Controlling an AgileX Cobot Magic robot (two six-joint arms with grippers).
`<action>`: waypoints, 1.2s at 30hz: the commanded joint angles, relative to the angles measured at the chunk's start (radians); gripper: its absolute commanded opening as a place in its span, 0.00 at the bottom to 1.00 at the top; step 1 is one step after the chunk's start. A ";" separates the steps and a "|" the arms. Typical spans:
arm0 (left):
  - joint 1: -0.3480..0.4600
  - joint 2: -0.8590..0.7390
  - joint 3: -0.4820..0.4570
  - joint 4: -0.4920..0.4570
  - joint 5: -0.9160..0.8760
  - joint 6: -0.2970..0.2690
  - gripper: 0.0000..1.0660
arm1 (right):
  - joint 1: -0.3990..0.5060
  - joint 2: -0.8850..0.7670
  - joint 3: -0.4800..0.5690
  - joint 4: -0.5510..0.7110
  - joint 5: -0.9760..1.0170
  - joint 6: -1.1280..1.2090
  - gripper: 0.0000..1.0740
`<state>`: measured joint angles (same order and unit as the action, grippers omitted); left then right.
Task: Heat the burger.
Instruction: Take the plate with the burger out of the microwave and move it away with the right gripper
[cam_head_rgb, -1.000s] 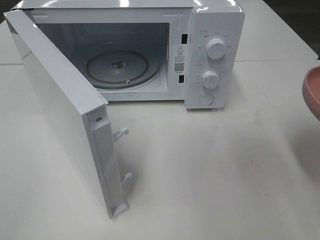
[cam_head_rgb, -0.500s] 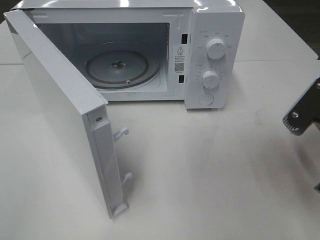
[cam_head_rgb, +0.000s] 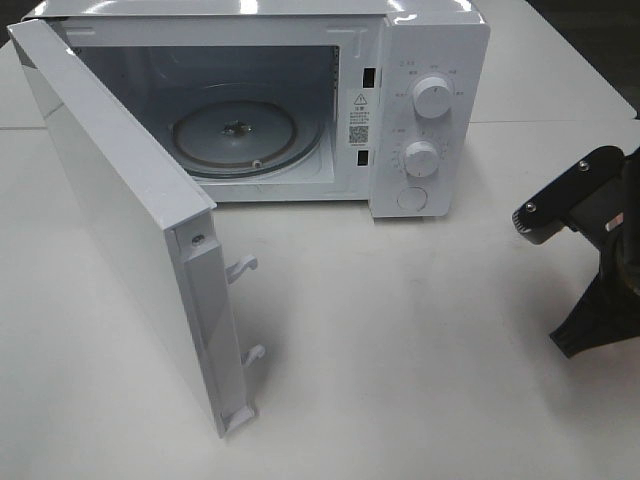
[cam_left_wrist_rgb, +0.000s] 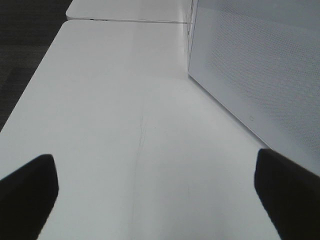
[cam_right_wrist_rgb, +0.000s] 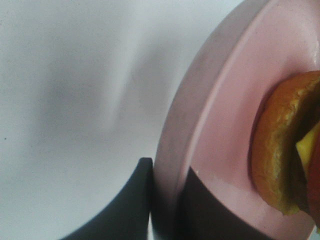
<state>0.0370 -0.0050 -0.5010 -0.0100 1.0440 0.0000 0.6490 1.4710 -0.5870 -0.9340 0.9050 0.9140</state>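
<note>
The burger (cam_right_wrist_rgb: 280, 155), with its golden-brown bun and a bit of yellow cheese, lies on a round pink plate (cam_right_wrist_rgb: 225, 100) in the right wrist view. My right gripper (cam_right_wrist_rgb: 167, 205) is shut on the plate's rim, one finger (cam_right_wrist_rgb: 125, 205) outside and the other inside. In the high view only the right arm (cam_head_rgb: 580, 200) shows, at the right edge; burger and plate are out of that view. My left gripper (cam_left_wrist_rgb: 157, 185) stands open over bare table, nothing between its fingers.
A white microwave (cam_head_rgb: 430, 60) stands at the back, its door (cam_head_rgb: 120, 200) swung wide open toward the front left. The glass turntable (cam_head_rgb: 235, 135) inside carries nothing. The door's perforated panel (cam_left_wrist_rgb: 260, 65) is close beside the left gripper.
The pink plate at the high view's right edge has gone out of view. The right arm has come into view there and shifted left.
</note>
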 joint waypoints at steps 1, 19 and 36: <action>0.003 -0.022 0.002 -0.003 -0.010 0.000 0.94 | -0.003 0.049 -0.009 -0.065 0.048 0.075 0.02; 0.003 -0.022 0.002 -0.003 -0.010 0.000 0.94 | -0.003 0.290 -0.008 -0.059 0.006 0.267 0.04; 0.003 -0.022 0.002 -0.003 -0.010 0.000 0.94 | -0.003 0.408 -0.008 -0.052 -0.071 0.377 0.07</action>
<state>0.0370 -0.0050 -0.5010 -0.0100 1.0440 0.0000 0.6490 1.8770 -0.5940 -0.9630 0.7890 1.2800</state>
